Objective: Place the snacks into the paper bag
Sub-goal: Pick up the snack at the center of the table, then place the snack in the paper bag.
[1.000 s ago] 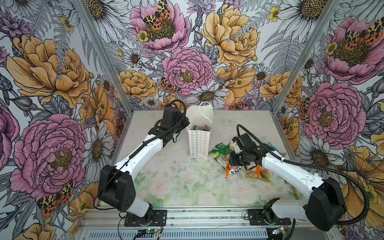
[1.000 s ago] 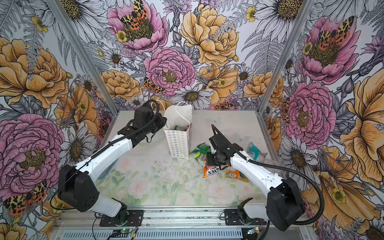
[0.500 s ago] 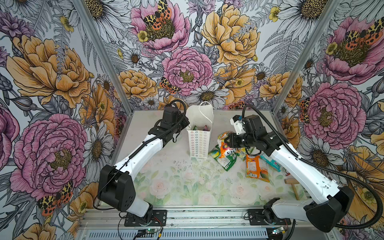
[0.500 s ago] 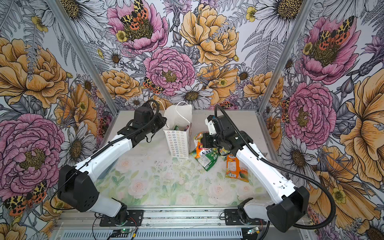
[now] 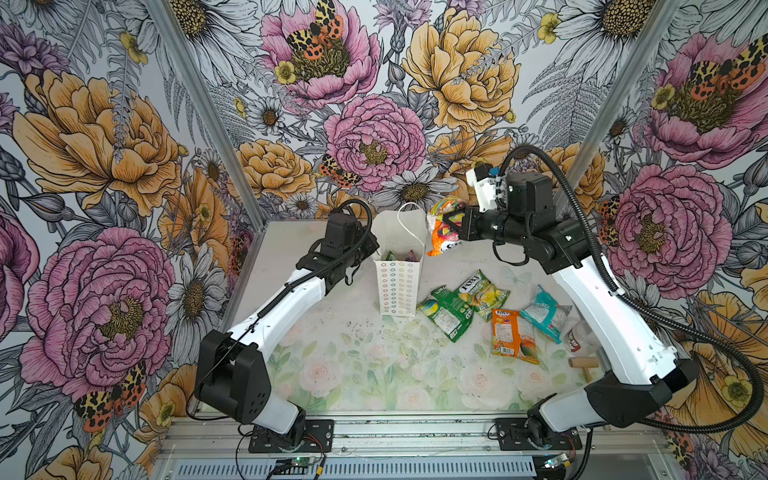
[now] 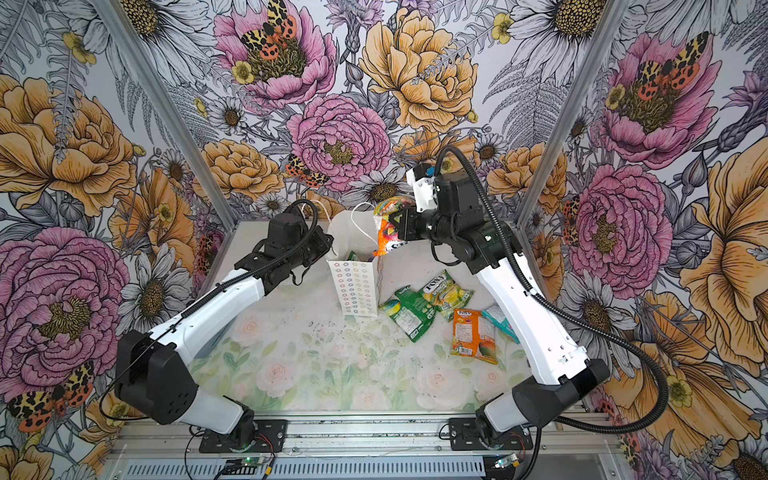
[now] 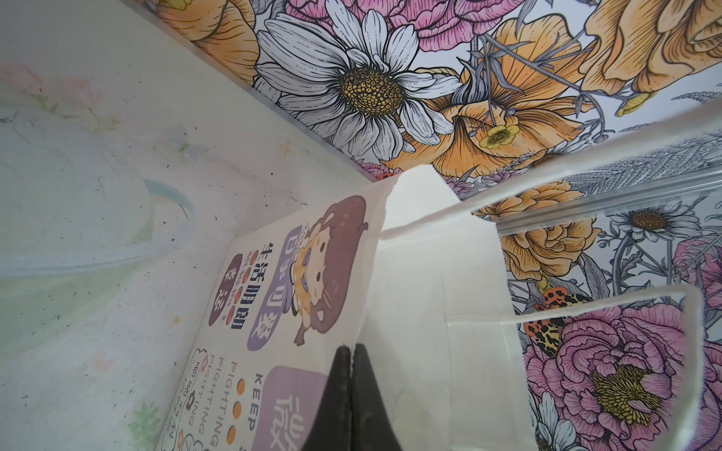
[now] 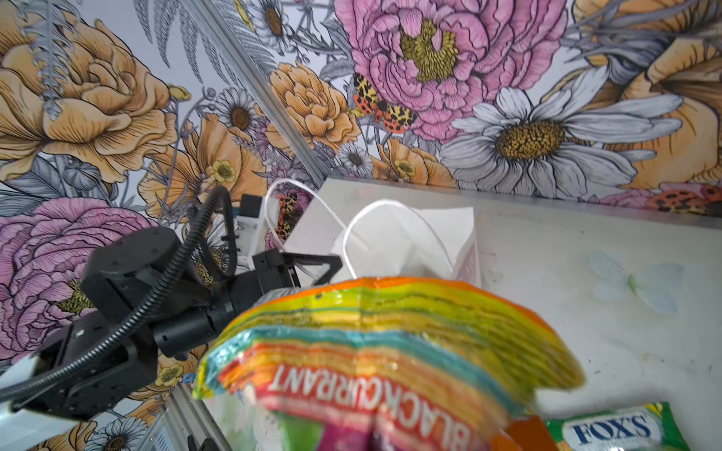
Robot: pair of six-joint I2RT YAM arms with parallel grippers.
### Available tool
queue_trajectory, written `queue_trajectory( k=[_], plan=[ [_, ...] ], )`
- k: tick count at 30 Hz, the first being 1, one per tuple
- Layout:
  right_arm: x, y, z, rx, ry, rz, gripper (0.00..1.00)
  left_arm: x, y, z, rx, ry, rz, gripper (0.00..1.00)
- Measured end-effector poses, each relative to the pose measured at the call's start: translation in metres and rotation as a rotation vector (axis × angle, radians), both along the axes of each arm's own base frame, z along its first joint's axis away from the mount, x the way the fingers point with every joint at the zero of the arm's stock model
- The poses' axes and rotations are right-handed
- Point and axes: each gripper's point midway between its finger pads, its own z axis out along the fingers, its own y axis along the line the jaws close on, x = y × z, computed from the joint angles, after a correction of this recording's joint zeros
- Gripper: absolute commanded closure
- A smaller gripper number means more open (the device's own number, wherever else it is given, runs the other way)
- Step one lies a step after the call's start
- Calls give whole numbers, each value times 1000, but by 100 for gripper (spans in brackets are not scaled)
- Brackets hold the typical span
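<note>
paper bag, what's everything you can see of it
The paper bag stands upright and open on the table, tall, white paper. One face carries rows of pastel flower rings, another a cartoon face with print. White cord handles arch over its mouth; packet tops show inside. The left gripper is shut on its upper edge.

The rainbow snack packet [image 8: 390, 343] says "BLACKCURRANT" in white letters. A green packet [image 8: 615, 429] beside it says "FOX'S". The paper bag [image 7: 281, 312] says "KEEP FIGHTING" — with Chinese words by a cartoon face [image 7: 324, 265].
</note>
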Motion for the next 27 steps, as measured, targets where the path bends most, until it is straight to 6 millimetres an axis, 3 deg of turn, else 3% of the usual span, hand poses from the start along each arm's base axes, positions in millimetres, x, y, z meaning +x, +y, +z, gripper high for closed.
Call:
queue_trajectory(
  k=[6,11,18,27],
  plan=[
    [28,24,38,103,-88,19,100,0,-1,0,0,0,-2,100],
    [62,52,52,169,-122,37,100,0,-1,0,-1,0,-2,100],
    [100,75,56,212,-153,35,100,0,-1,0,-3,1,0,100],
    [127,82,49,219,-178,-2,100,0,-1,0,-6,2,2,100]
  ],
)
